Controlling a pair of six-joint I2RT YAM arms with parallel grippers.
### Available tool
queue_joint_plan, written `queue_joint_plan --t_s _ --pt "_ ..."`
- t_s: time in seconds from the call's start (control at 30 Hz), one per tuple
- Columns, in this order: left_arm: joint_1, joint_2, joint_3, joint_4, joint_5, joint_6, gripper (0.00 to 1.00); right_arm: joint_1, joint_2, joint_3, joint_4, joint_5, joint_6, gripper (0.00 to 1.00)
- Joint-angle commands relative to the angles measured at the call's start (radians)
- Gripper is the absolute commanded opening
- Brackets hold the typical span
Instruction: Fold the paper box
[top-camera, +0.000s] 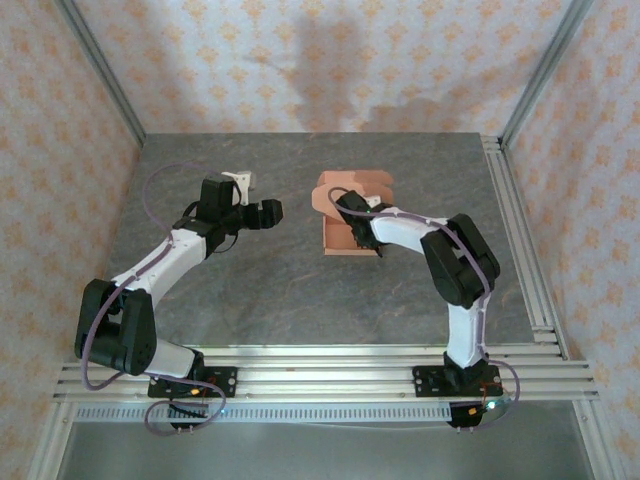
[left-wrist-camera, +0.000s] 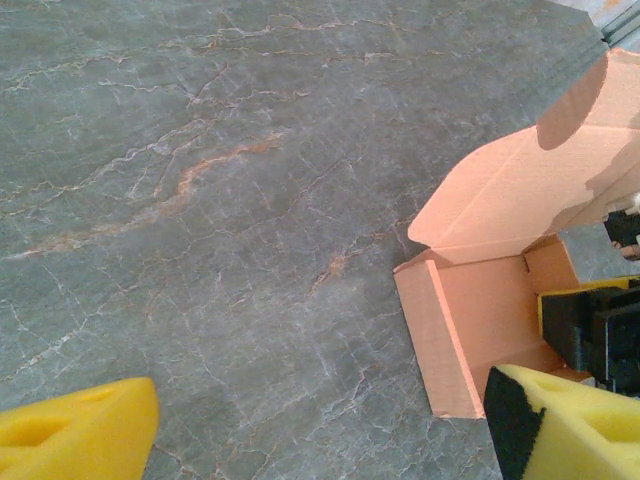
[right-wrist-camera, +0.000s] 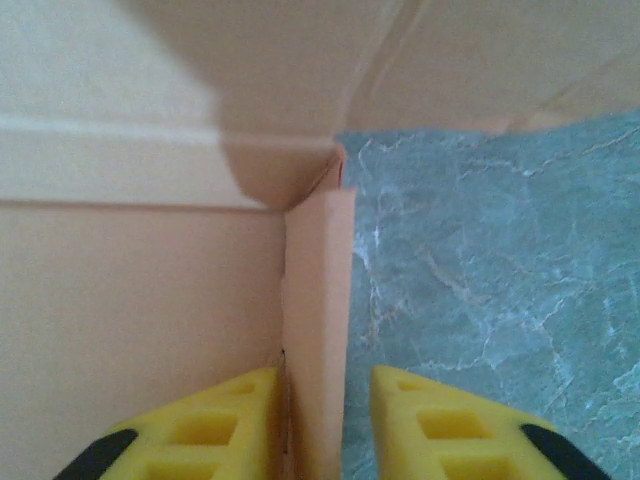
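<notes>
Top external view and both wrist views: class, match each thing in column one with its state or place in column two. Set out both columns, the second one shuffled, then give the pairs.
Column one
1. left gripper
2. right gripper
3. lid of the paper box
4. table

Column two
A. grey, veined like marble
B. astride the box's side wall, one finger inside, one outside
C. raised, standing open
D. open, empty, over bare table left of the box

Pairs: 1-D, 2-B, 3-C, 4-A
</notes>
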Motion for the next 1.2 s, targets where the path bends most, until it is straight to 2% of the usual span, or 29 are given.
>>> queue_joint_plan --t_s 0.0,0.17,0.27,0.53,0.67,0.83,1.03,1.17 --pt "0.007 -0.019 0.012 -0.004 0.002 -0.006 0.86 -0.004 -0.074 -0.011 0.009 -0.043 -0.006 0.33" --pt "0.004 -0.015 0.015 0.0 0.024 -0.005 0.86 -0.018 -0.155 -0.057 0.057 -0.09 -0.009 0.47" --pt "-0.005 0.0 0.026 0.001 0.031 0.012 0.86 -0.047 -0.224 -0.104 0.113 -0.186 -0.03 0.57" --pt "-0.048 0.103 0.132 0.033 0.109 0.187 0.87 -0.181 -0.394 -0.227 0.285 -0.491 -0.152 0.7" --pt "-0.048 0.211 0.276 -0.07 0.148 0.3 0.86 -0.243 -0.465 -0.279 0.338 -0.617 -0.182 0.73" --pt "-0.064 0.364 0.502 -0.307 0.249 0.534 0.83 -0.283 -0.514 -0.308 0.353 -0.672 -0.187 0.73" --pt "-0.087 0.525 0.748 -0.522 0.221 0.715 0.8 -0.288 -0.55 -0.34 0.356 -0.697 -0.21 0.73" --pt "-0.096 0.637 0.914 -0.659 0.213 0.785 0.68 -0.292 -0.55 -0.342 0.349 -0.697 -0.211 0.74"
